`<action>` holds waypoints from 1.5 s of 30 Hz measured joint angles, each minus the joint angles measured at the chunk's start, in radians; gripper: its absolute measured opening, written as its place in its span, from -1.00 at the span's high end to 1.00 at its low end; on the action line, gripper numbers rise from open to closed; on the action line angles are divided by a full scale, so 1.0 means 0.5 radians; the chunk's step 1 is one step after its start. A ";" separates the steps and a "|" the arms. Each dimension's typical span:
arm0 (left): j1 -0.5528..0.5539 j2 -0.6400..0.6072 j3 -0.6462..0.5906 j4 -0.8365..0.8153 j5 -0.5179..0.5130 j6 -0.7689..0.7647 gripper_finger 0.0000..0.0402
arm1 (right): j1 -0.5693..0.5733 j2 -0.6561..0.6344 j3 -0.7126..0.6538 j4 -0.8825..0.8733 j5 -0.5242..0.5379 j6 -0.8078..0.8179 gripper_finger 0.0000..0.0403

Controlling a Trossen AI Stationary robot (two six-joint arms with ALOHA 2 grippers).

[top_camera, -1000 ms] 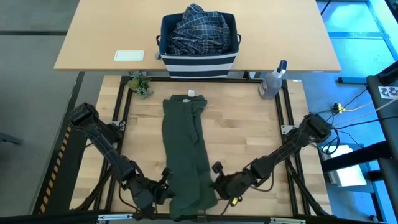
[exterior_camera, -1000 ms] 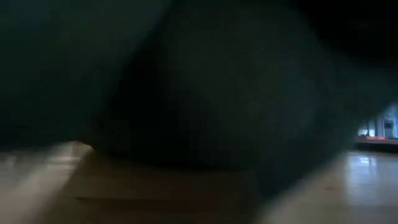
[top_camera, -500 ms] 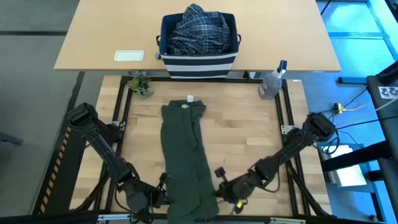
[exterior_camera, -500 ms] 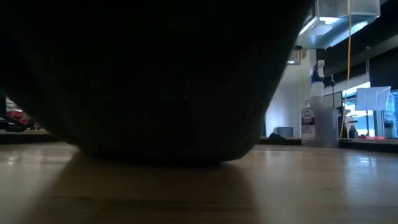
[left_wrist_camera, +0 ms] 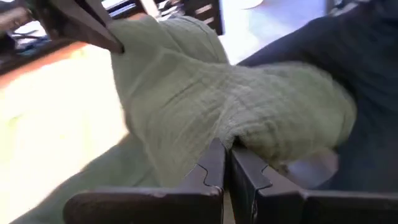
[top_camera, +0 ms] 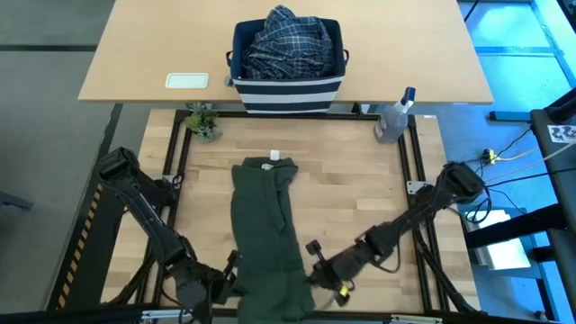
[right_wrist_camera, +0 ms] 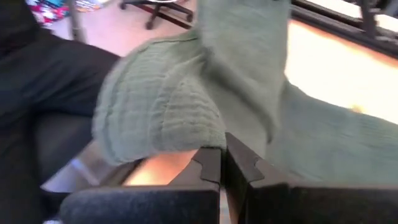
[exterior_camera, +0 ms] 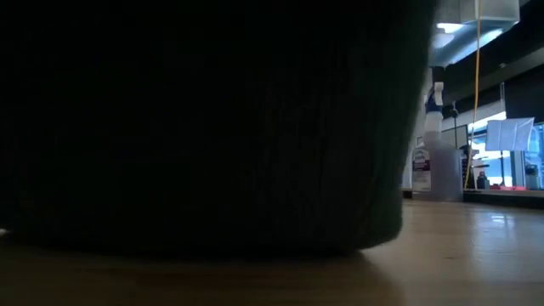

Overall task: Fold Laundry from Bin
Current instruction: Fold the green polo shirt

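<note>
A long garment [top_camera: 265, 229] is lying lengthwise down the middle of the work table [top_camera: 351, 189], reaching its near edge. The left gripper [top_camera: 223, 286] and right gripper [top_camera: 317, 270] are sitting at either side of its near end. Behind, on the desk [top_camera: 405, 45], the bin [top_camera: 286, 85] is holding a shirt [top_camera: 286, 40]. A spray bottle [top_camera: 394, 119] is standing at the work table's far right corner.

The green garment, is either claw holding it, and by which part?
Both: the left claw and right claw each pinch the green garment at its near-end corners.
</note>
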 joint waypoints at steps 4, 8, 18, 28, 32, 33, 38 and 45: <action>0.013 -0.138 -0.080 -0.091 -0.113 -0.020 1.00 | -0.129 -0.006 0.000 -0.004 -0.042 -0.100 1.00; 0.027 -0.351 -0.295 -0.077 -0.219 -0.036 1.00 | -0.233 -0.008 -0.001 -0.005 -0.102 -0.217 1.00; 0.265 -0.919 -0.892 0.121 -0.271 -0.032 1.00 | -0.512 -0.091 -0.136 0.136 -0.157 -0.328 1.00; 0.670 -1.306 -1.271 0.380 -0.210 0.139 1.00 | -0.902 -0.264 -0.725 0.975 -0.117 -0.146 1.00; 0.902 -1.357 -1.353 0.325 -0.220 0.141 1.00 | -1.042 -0.226 -0.758 0.994 0.036 -0.002 1.00; 0.959 -1.354 -1.371 0.326 -0.211 0.133 1.00 | -1.075 -0.205 -0.759 0.997 0.052 0.020 1.00; 1.219 -1.354 -1.469 0.321 -0.158 0.073 1.00 | -1.248 -0.082 -0.755 1.069 0.068 0.147 1.00; 1.444 -1.354 -1.490 0.319 -0.149 0.062 1.00 | -1.434 0.079 -0.754 1.213 0.074 0.291 1.00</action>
